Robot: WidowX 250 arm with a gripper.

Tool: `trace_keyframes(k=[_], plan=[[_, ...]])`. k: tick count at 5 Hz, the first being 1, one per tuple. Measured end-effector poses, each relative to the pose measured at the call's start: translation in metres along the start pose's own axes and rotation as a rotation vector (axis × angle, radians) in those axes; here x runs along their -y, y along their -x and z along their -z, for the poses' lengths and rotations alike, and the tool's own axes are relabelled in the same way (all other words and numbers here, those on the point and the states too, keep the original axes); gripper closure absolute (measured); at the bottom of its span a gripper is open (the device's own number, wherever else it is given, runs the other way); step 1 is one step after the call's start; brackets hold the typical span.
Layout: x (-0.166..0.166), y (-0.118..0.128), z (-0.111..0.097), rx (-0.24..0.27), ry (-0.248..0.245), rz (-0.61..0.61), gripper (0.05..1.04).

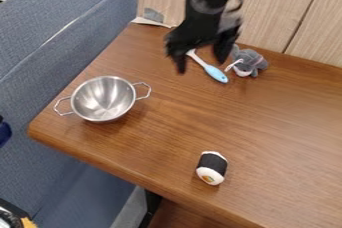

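The black gripper point(200, 61) hangs over the back of the wooden table, its two fingers spread apart with nothing held between them. Below and between the fingers lies a brush-like utensil point(215, 73) with a light blue end and a white part running up under the gripper, which hides its far end. Just right of the gripper is a grey plush toy point(250, 62). A silver metal bowl point(103, 99) with two loop handles stands at the left. Toward the front lies a plush sushi roll point(212, 167), black around the middle with white ends.
The brown wooden table point(280, 137) has its left corner and front edge in view. A blue-grey padded seat point(60, 37) runs along the left side. Behind the table rises a light wood panel point(280, 12), with a grey and white scrap point(153, 16) at its foot.
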State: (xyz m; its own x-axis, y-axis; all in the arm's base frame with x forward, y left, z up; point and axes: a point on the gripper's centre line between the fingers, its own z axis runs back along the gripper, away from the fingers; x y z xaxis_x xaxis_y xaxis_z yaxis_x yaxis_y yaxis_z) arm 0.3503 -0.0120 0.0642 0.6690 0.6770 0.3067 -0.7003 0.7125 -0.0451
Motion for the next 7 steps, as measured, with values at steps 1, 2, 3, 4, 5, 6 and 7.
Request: trace_keyframes(k=[1,2,3,4,5,6,7], plan=[[-0.03,0.013,0.013,-0.022,-0.078,0.062,0.082],[-0.055,0.014,0.01,-0.032,-0.169,0.103,0.082],[-0.065,0.005,0.008,0.027,-0.241,0.113,0.083],[-0.066,-0.001,0.019,0.041,-0.318,0.126,0.082],[-0.066,-0.003,0.035,0.028,-0.366,0.138,0.083],[-0.078,-0.004,0.056,-0.025,-0.403,0.099,0.083],[-0.08,-0.003,0.067,-0.04,-0.421,0.089,0.083]])
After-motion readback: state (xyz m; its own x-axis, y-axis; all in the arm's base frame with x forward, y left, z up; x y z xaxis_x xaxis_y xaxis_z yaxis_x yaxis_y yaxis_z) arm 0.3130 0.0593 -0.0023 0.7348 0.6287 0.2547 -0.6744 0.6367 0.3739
